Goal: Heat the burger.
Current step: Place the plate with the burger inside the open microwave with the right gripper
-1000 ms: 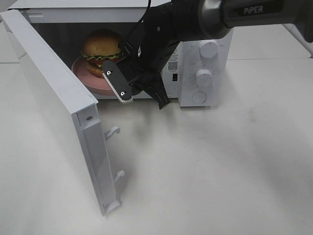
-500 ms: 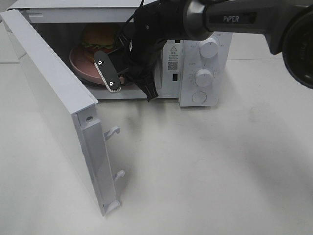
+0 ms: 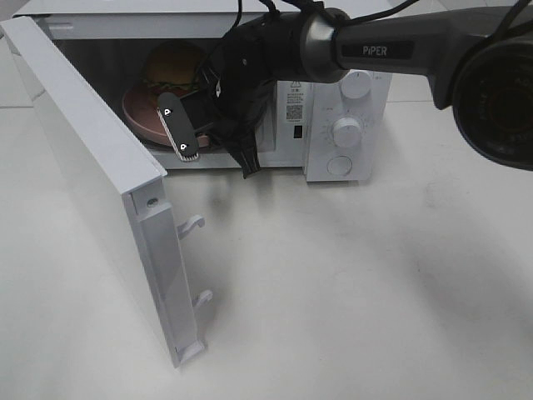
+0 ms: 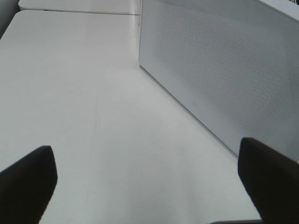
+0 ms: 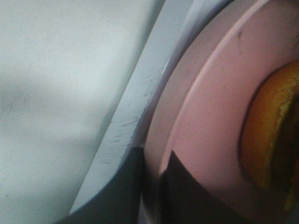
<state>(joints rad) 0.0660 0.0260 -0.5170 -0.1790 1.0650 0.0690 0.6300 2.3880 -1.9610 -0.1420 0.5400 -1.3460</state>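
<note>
Deeper inside the microwave (image 3: 366,100) than a second ago, the pink plate (image 3: 140,112) and the burger (image 3: 173,65) now sit back in the cavity, and the right arm (image 3: 383,50) reaches further in. The microwave stands on a white table (image 3: 375,275), its door (image 3: 92,167) swung wide.

The right gripper (image 5: 152,173) has its jaws clenched on the plate's near rim. The burger rests on the plate just beyond them, untouched. From above, the arm covers the burger's right side and part of the plate, and the right wrist view catches only a sliver of bun.

The left gripper (image 4: 149,186) hangs over the table near a white perforated panel (image 4: 224,70), jaws spread wide, only their tips showing.
</note>
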